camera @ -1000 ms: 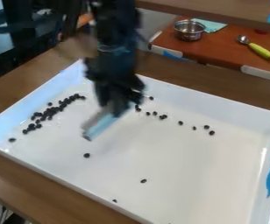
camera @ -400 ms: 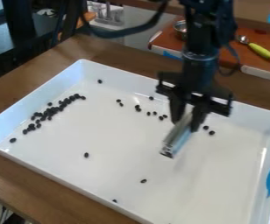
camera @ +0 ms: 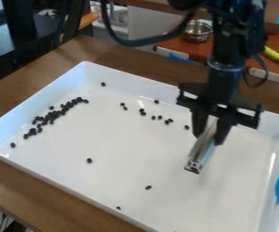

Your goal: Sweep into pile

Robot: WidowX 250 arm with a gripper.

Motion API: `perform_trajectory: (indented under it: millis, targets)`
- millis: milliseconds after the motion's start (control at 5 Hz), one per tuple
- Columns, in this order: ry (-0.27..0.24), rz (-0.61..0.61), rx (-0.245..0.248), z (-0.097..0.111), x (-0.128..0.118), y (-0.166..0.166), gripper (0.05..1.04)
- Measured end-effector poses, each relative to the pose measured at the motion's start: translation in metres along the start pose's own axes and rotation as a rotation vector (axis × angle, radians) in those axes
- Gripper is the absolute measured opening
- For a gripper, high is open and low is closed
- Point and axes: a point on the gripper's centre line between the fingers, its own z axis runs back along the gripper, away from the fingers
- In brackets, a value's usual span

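Gripper [camera: 213, 135] with a metal bar [camera: 202, 151], right side of the white tray [camera: 123, 167].
Fingers clamp the bar; small dark pieces [camera: 51, 116] cluster left, others lie scattered.

Bar [camera: 202, 153] in pincer [camera: 210, 136], over tray [camera: 130, 158]; bean cluster [camera: 52, 116] well left of it, strays [camera: 148, 187] between; pot [camera: 196, 32] behind.

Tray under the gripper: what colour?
White tray, plain; shows best in the camera view.

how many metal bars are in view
1: the metal bar, slanting down from the gripper over the white tray, right of centre. Others could hide behind the arm.
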Motion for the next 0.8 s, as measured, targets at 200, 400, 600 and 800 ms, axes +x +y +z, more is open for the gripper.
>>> perform_trajectory:
  millis: [200, 400, 600, 800]
  targets:
    - [-0.011, -0.001, 0.009, -0.006, 0.001, -0.004, 0.352]
    - [0.002, -0.001, 0.002, -0.018, 0.002, -0.007, 0.352]
    - [-0.024, -0.002, -0.015, -0.015, 0.011, -0.012, 0.352]
    - [-0.021, 0.008, -0.043, -0.014, 0.013, -0.012, 0.352]
